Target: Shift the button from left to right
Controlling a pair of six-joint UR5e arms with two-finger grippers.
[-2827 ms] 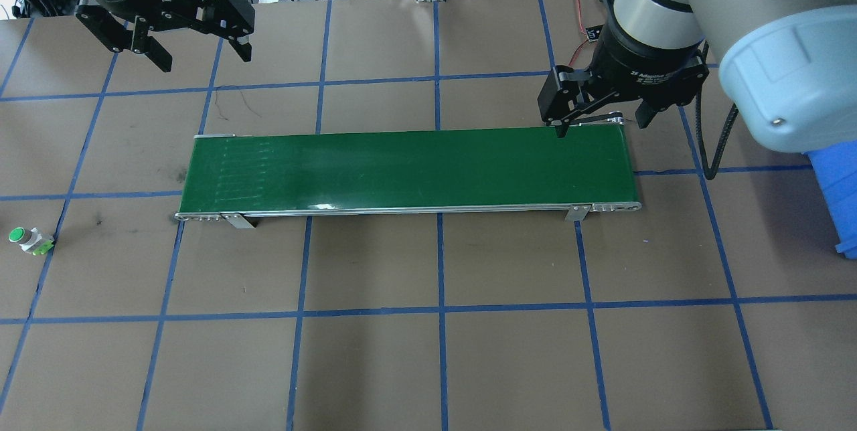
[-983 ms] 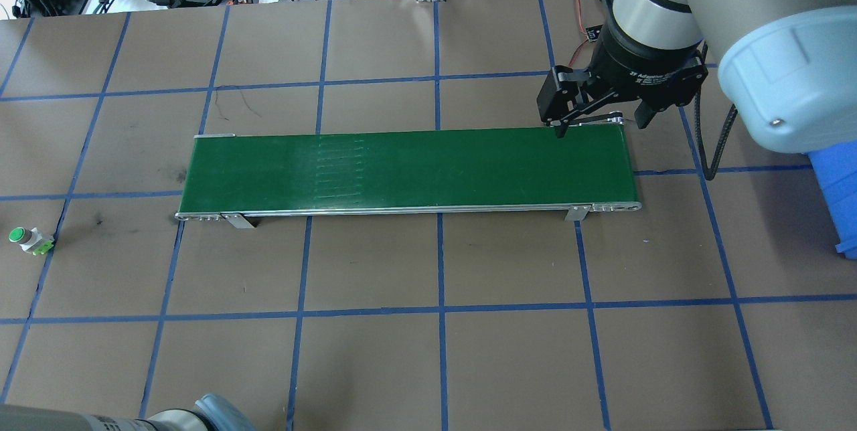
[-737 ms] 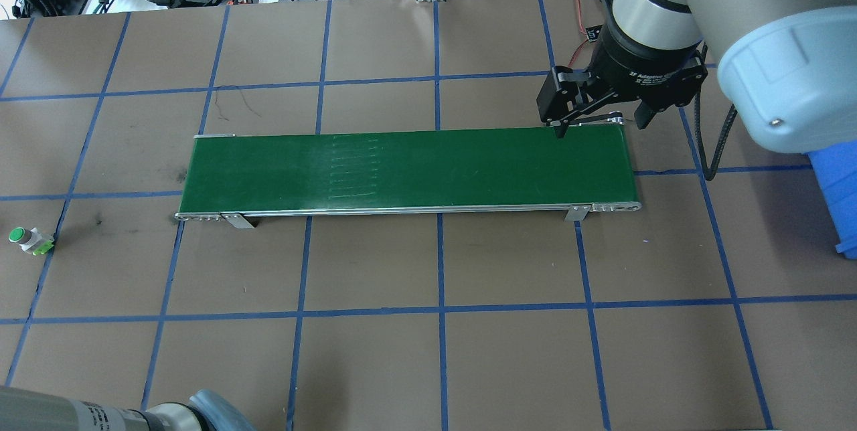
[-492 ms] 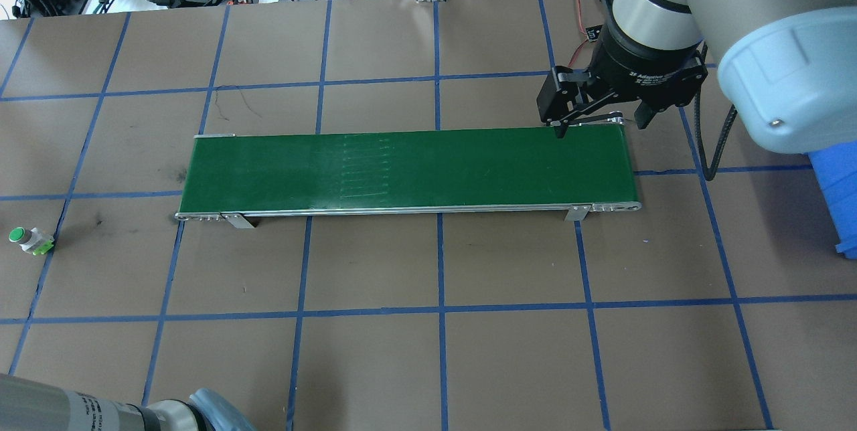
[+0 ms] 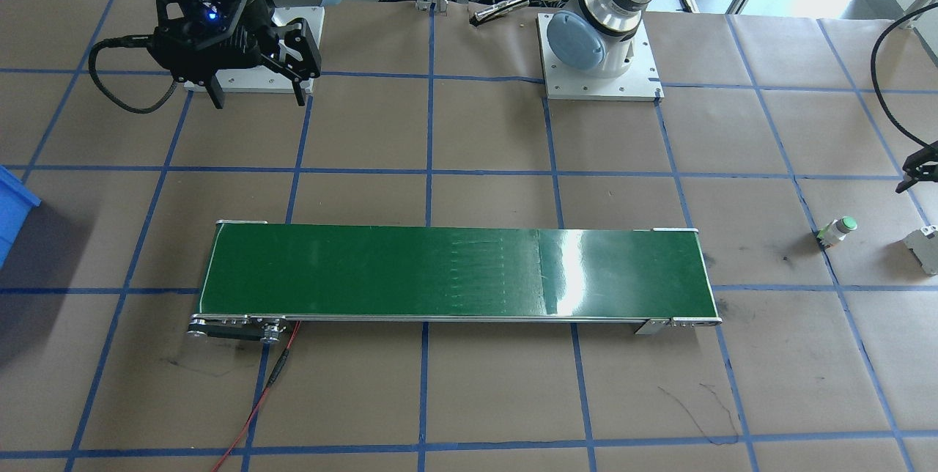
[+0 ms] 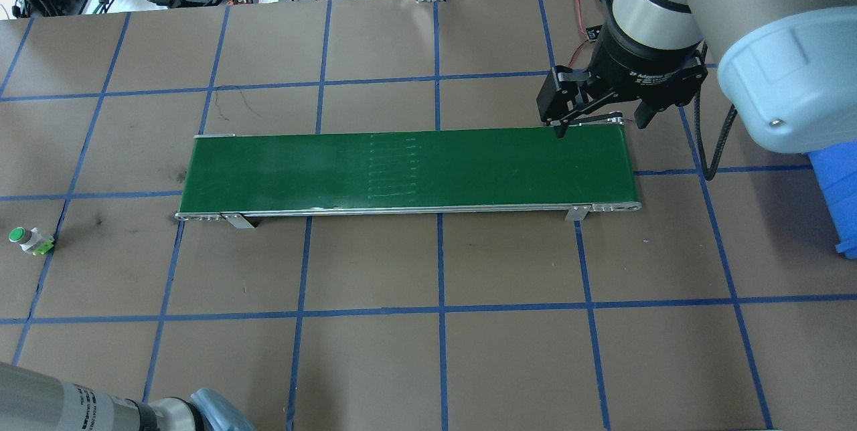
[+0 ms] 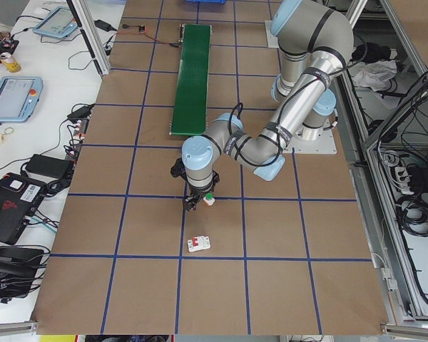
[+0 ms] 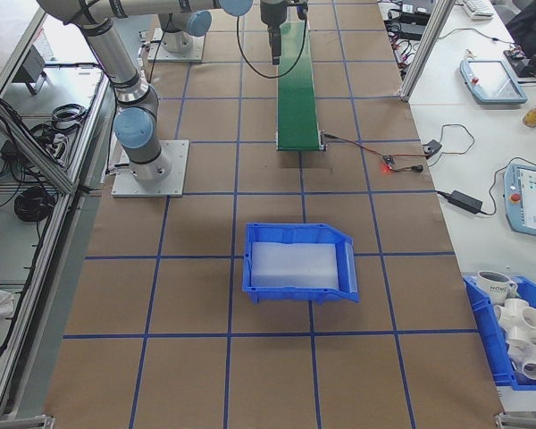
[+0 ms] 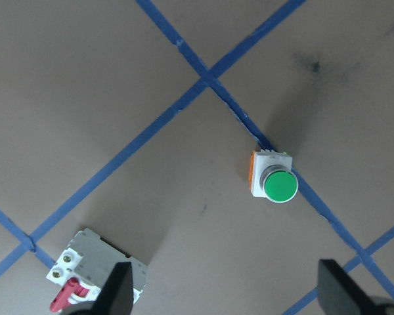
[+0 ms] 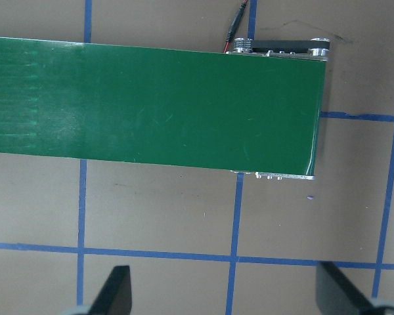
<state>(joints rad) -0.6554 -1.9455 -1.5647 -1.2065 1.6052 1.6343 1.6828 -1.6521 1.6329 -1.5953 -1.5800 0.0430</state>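
Note:
The button point(image 9: 276, 180), with a green cap on a white body, stands on the brown table at its left end, right on a blue tape line point(image 6: 25, 238) point(image 5: 839, 229). My left gripper point(image 9: 226, 279) hovers above it, open and holding nothing; the button lies just ahead of the gap, nearer the right finger. In the exterior left view this gripper point(image 7: 192, 203) hangs close beside the button point(image 7: 209, 199). My right gripper point(image 6: 599, 120) is open and empty over the far right corner of the green conveyor belt point(image 6: 408, 166).
A grey rail-mount component point(image 9: 95, 272) with a red lever lies close to the button point(image 5: 925, 248). A blue bin point(image 8: 299, 262) sits past the belt's right end. A red wire point(image 5: 264, 391) leads away from the belt's right end.
My left arm has left the table's far left corner and now reaches in from the near left, low over the button. The faint marks on the belt have drifted right. The right arm has stayed still.

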